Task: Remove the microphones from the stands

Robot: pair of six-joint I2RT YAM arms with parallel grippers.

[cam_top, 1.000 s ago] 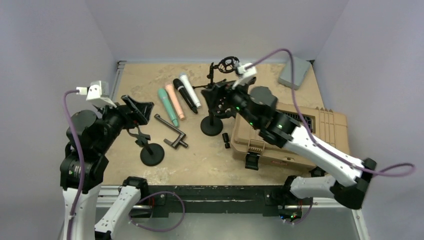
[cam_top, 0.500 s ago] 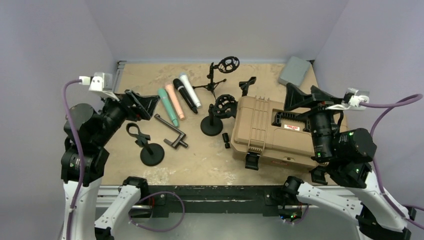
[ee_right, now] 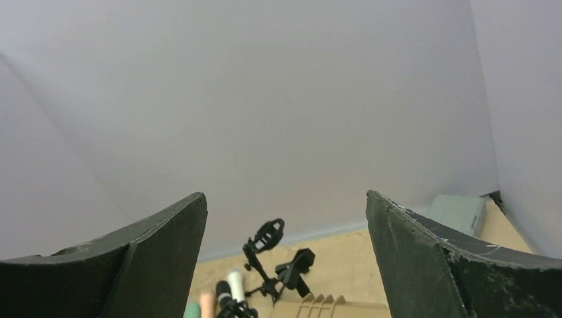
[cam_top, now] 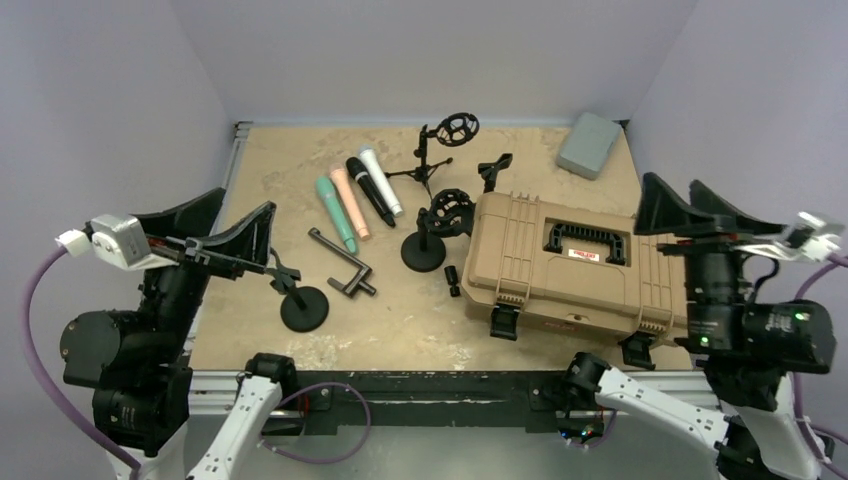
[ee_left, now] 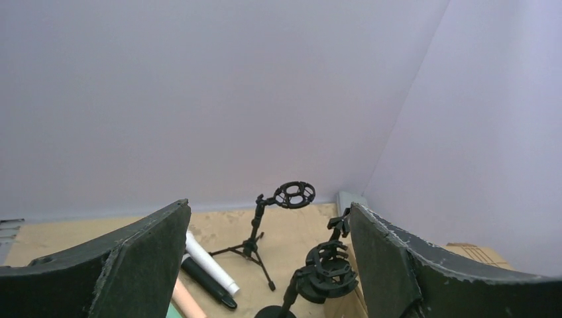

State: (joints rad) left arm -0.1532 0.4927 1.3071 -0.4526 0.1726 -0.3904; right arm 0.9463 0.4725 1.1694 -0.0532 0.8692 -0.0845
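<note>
From above, the left hand (cam_top: 222, 230) at 9 o'clock and the right hand (cam_top: 695, 208) at 3 o'clock are spread wide, holding nothing. The black microphone (cam_top: 370, 190) lies flat on the table (cam_top: 290, 160) between a pink microphone (cam_top: 351, 204) and a white microphone (cam_top: 381, 182), at 9 o'clock from the tripod stand (cam_top: 424, 155). The tan case (cam_top: 530, 270) has a red label (cam_top: 581, 255); its words are too small to read.

The left wrist camera shows that stand between its spread fingers (ee_left: 132, 265).

The right wrist camera shows the stand at 6 o'clock.

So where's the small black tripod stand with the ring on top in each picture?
Top external: the small black tripod stand sits top centre.
Left wrist: the stand is lower centre.
Right wrist: the stand is bottom centre.
Shared landmark: the white microphone lying just left of it.
</note>
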